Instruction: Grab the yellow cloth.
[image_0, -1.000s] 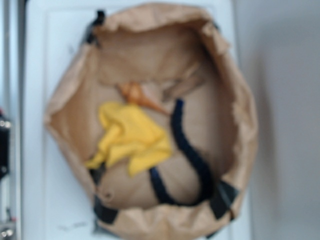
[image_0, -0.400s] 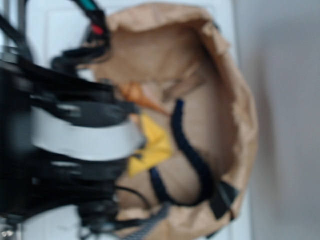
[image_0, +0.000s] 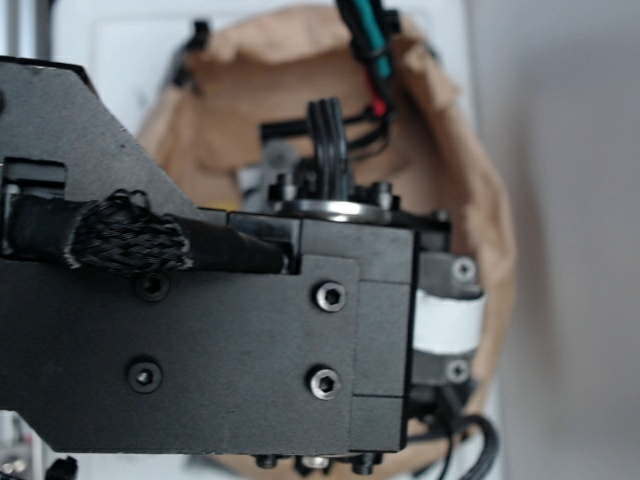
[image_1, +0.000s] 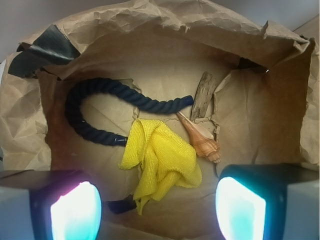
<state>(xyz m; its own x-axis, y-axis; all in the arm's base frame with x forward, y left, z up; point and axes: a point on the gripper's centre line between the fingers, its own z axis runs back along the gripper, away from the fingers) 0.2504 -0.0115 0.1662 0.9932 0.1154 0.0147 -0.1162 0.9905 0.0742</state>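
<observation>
Cloth: crumpled bright yellow fuzzy cloth (image_1: 160, 162) lay in brown paper bag (image_1: 150, 65), touching navy rope (image_1: 95, 112) and tan shell (image_1: 200, 140).
Hand: the hand (image_1: 159, 210) hung spread apart above, empty.

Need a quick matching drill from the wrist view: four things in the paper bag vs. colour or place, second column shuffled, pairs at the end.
Things:
1. cloth
2. rope
3. seashell
4. tape patch

Descriptions:
A. navy, curved in a U at the left of the bag floor
B. black, on the bag's upper left rim
C. bright yellow, crumpled in the middle, between the pincer fingertips in the wrist view
D. orange-tan spiral, just right of the yellow item

Pairs: 1-C, 2-A, 3-D, 4-B
</observation>
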